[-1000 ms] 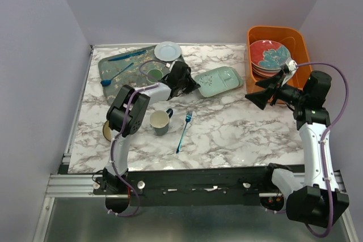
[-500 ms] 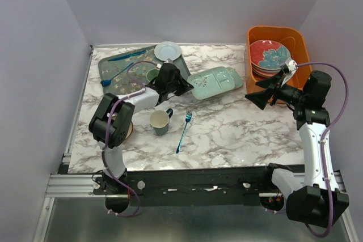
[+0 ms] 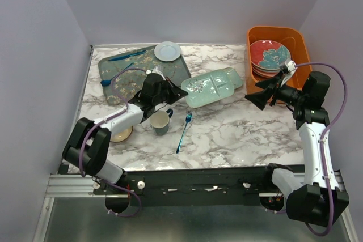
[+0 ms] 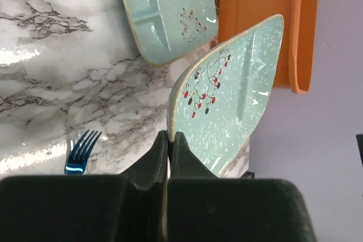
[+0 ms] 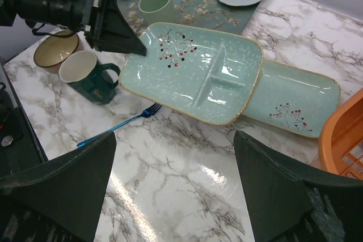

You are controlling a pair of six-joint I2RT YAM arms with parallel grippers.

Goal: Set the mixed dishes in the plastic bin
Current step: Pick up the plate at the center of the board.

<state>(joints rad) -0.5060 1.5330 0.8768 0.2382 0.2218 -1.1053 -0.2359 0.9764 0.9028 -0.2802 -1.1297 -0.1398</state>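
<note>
My left gripper (image 3: 180,92) is shut on the edge of a pale-green divided dish (image 3: 205,90), which hangs tilted above the marble; the pinch on its rim shows in the left wrist view (image 4: 169,137). A second pale-green dish (image 3: 231,75) lies flat just behind it. The orange plastic bin (image 3: 298,41) stands at the far right with a red, teal-flowered plate (image 3: 271,55) on a stack inside. My right gripper (image 3: 258,96) hovers open beside the bin, nothing between its fingers (image 5: 176,179). A dark mug (image 3: 160,122) and a tan bowl (image 3: 120,134) sit near the left arm.
A blue fork (image 3: 184,128) lies right of the mug. The dark floral tray (image 3: 122,72) at the back left carries a pale plate (image 3: 168,51), a green cup (image 5: 154,1) and a blue spoon (image 3: 110,79). Walls close in on three sides.
My left gripper has lifted the divided dish off the one under it and drawn it toward the near left. The right arm has stayed still.
</note>
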